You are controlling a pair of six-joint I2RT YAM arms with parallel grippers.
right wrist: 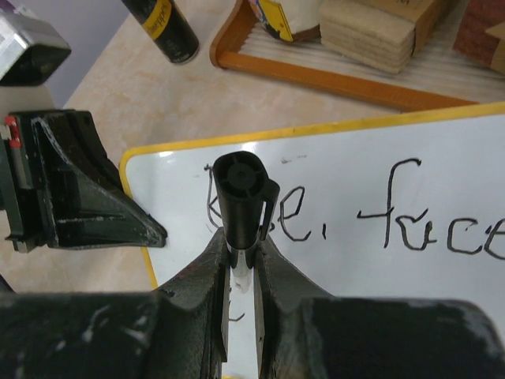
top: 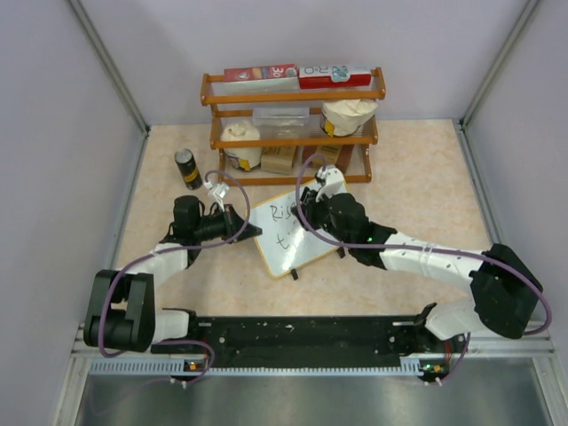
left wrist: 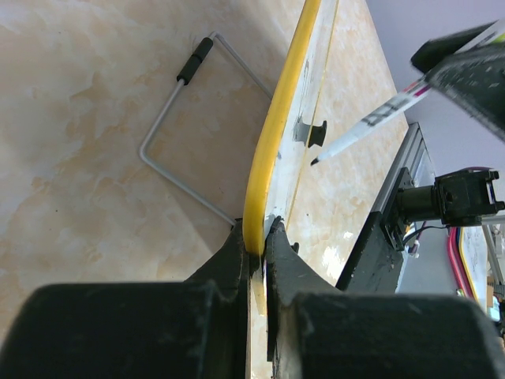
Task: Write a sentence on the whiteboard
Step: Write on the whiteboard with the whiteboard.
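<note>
The whiteboard [top: 297, 250] stands tilted near the table's middle; its frame looks yellow in the wrist views [right wrist: 355, 162]. My left gripper [top: 252, 231] is shut on its left edge [left wrist: 272, 134], jaws pinching the frame [left wrist: 260, 237]. My right gripper [top: 309, 211] is shut on a black-capped marker [right wrist: 241, 189] held over the board's left part. The marker's tip [left wrist: 316, 160] is close to the board face. The sentence [right wrist: 410, 225] reads "Rise, face" on the first line. A short stroke begins a second line [top: 284, 240], on the board's lower left.
A wooden rack [top: 293, 140] with boxes, jars and blocks stands behind the board. A black can [top: 186, 169] stands left of the rack. A bent wire stand [left wrist: 177, 118] lies behind the board. Enclosure walls bound the table on three sides.
</note>
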